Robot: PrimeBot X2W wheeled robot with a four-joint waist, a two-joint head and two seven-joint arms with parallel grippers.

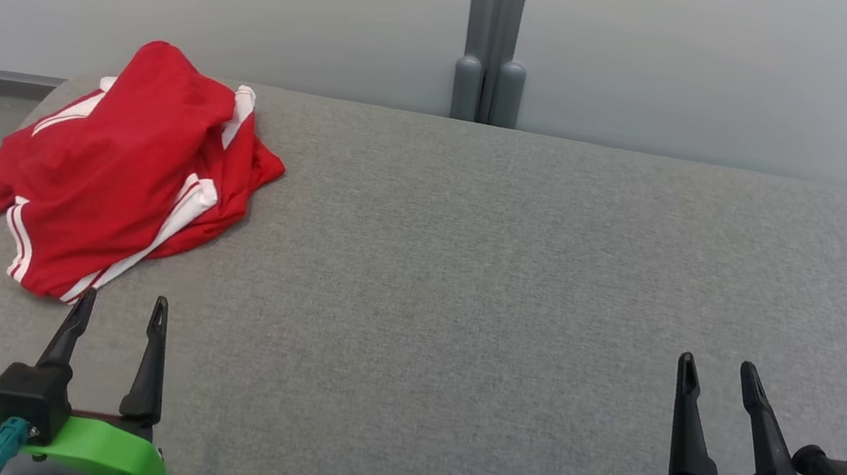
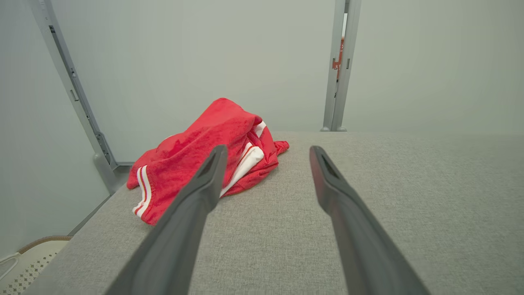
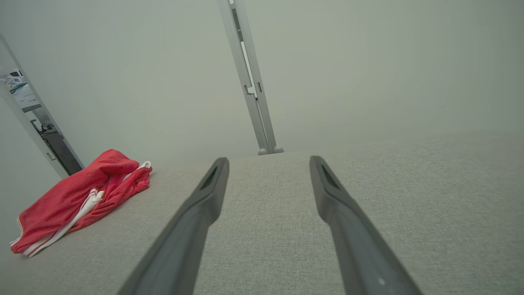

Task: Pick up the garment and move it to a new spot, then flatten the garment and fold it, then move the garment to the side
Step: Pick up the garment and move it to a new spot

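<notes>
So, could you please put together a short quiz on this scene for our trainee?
1. Fill in: the left gripper and the right gripper both stand ____.
2. Which is nearer the garment? A) left gripper B) right gripper C) both equally near
3. True or false: the garment is neatly folded.

Key: 1. open. 2. A. 3. False; it lies crumpled.
</notes>
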